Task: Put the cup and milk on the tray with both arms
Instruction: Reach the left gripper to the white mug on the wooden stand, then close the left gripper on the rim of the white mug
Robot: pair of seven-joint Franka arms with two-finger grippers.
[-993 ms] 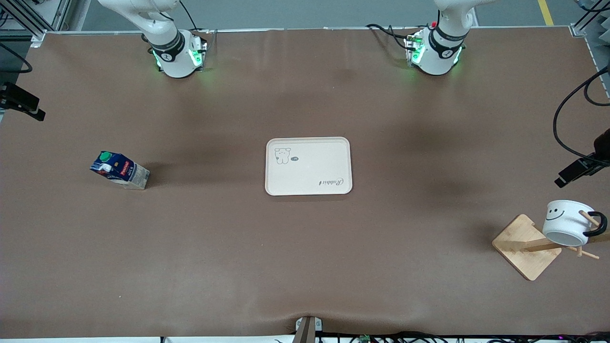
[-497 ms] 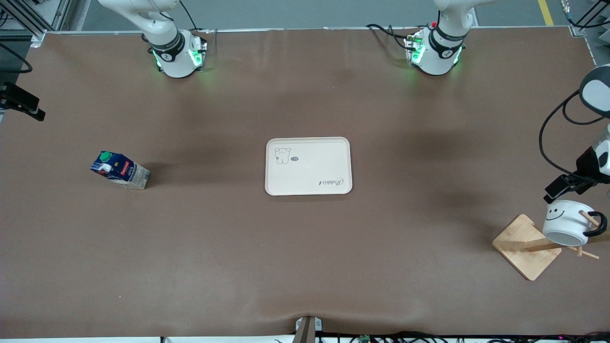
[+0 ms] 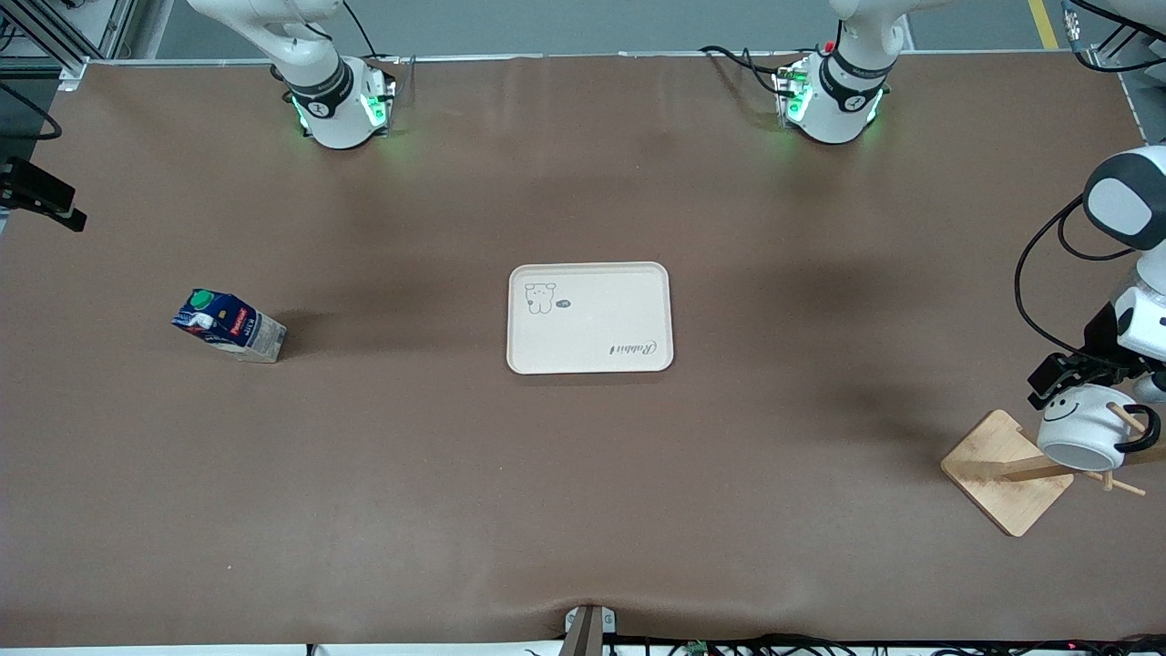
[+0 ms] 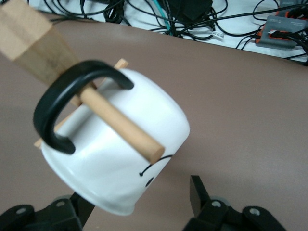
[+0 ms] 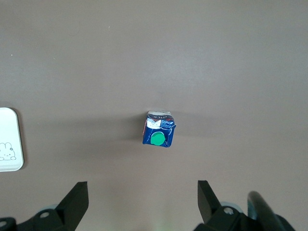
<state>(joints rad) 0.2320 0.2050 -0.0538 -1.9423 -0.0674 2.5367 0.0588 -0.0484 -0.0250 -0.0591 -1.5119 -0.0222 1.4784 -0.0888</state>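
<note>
The cup (image 3: 1082, 430) hangs tilted by its black handle on a peg of a wooden rack at the left arm's end of the table. My left gripper (image 3: 1057, 378) is open right at the cup's smiley side. In the left wrist view the cup (image 4: 115, 149) has its rim between the spread fingers (image 4: 199, 192) of the left gripper (image 4: 139, 204). The milk (image 3: 228, 325) stands on the table toward the right arm's end. My right gripper (image 5: 142, 197) is open high over the table, with the milk (image 5: 159, 129) below it. The tray (image 3: 589, 317) lies bare at mid-table.
The rack's square wooden base (image 3: 1002, 474) sits near the table's edge, and its peg (image 4: 120, 122) runs through the cup's handle (image 4: 57, 110). A black cable (image 3: 1034, 282) loops beside the left arm. The tray's corner (image 5: 9, 144) shows in the right wrist view.
The left arm has come down into view and its gripper has moved from above the rack to the cup's side. The milk, the tray and the cup have not moved.
</note>
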